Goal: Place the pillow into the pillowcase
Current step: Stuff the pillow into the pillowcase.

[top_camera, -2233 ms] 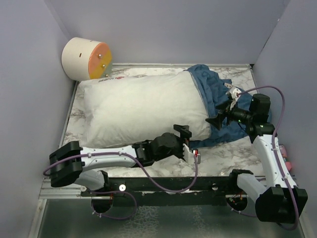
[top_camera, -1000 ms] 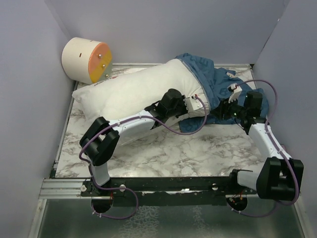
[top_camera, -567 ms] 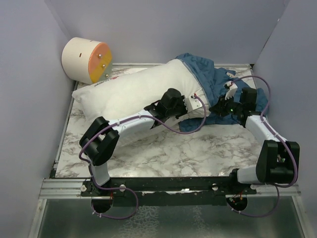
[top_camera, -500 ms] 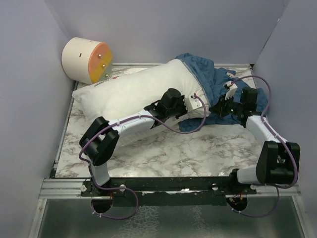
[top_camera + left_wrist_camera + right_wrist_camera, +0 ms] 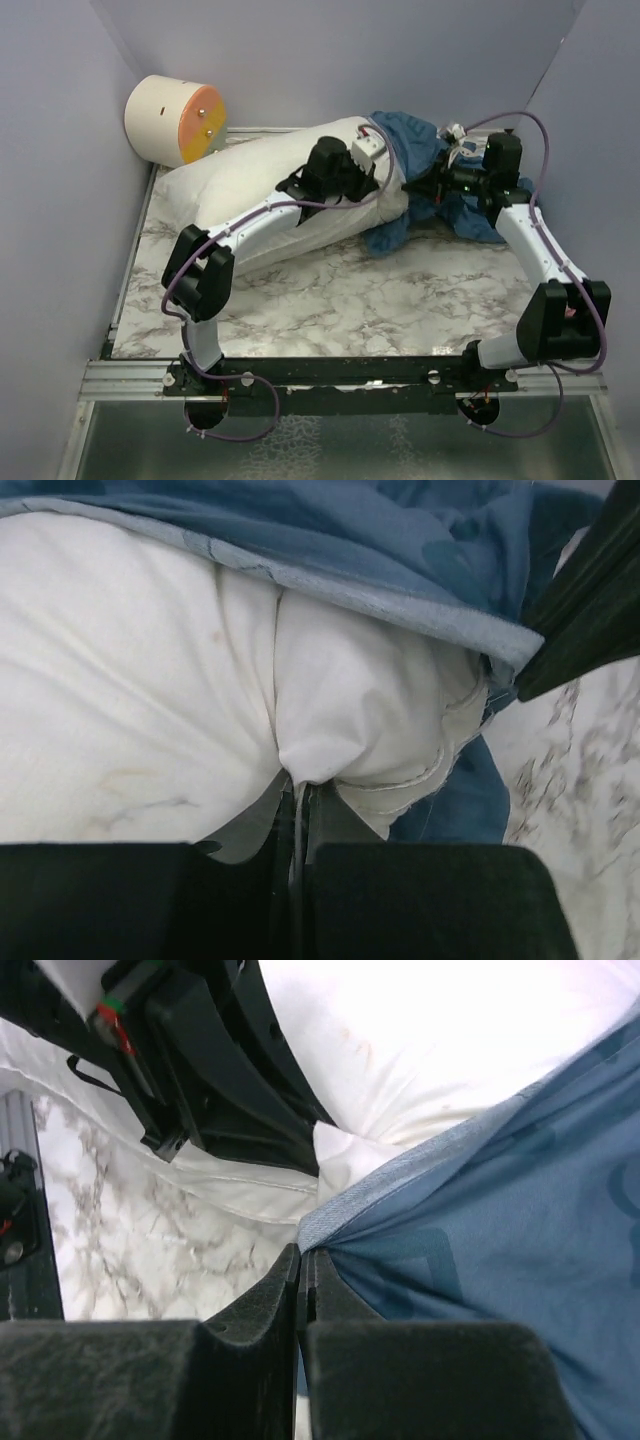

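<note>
White pillow (image 5: 262,185), blue pillowcase (image 5: 410,135) with darker blue print, grey-veined white marble table (image 5: 350,300).

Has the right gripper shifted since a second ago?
Yes. In the top view the right gripper has moved left and toward the back wall, away from the near table edge, pinching the blue printed fabric pillowcase hem beside the plump white pillow.

Lab test cell: plain grey walls (image 5: 350,50) (marble-patterned table (image 5: 330,300)).

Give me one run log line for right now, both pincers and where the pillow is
left pincer: shut on pillow corner | right pincer: shut on pillowcase hem | pillow: one end inside case, rest out
</note>
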Robot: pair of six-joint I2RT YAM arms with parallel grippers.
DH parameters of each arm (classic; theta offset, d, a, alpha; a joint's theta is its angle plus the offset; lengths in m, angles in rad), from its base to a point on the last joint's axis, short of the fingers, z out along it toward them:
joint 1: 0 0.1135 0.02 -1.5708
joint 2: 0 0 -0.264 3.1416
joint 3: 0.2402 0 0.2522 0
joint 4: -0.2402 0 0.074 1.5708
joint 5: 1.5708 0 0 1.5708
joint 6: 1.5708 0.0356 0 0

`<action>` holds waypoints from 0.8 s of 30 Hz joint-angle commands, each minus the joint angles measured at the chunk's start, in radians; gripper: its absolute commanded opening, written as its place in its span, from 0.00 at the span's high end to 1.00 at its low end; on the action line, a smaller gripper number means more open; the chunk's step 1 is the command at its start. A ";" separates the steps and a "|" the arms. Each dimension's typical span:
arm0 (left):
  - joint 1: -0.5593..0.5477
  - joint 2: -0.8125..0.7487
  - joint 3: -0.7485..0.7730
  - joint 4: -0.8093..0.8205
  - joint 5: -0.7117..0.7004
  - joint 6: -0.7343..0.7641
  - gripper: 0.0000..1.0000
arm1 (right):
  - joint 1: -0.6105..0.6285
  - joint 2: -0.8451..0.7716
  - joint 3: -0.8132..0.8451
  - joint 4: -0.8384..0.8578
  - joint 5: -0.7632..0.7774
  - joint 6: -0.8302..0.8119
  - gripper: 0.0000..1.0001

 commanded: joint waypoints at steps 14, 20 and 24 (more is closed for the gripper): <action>0.021 0.193 0.040 0.409 0.310 -0.658 1.00 | 0.097 0.236 0.107 -0.062 0.206 0.092 0.85; 0.019 0.097 -0.056 0.293 0.267 -0.510 0.61 | -0.028 0.297 0.071 -0.110 0.098 0.018 0.58; 0.020 -0.013 -0.069 0.103 0.221 -0.334 0.43 | -0.129 0.269 0.093 -0.238 -0.186 -0.114 0.47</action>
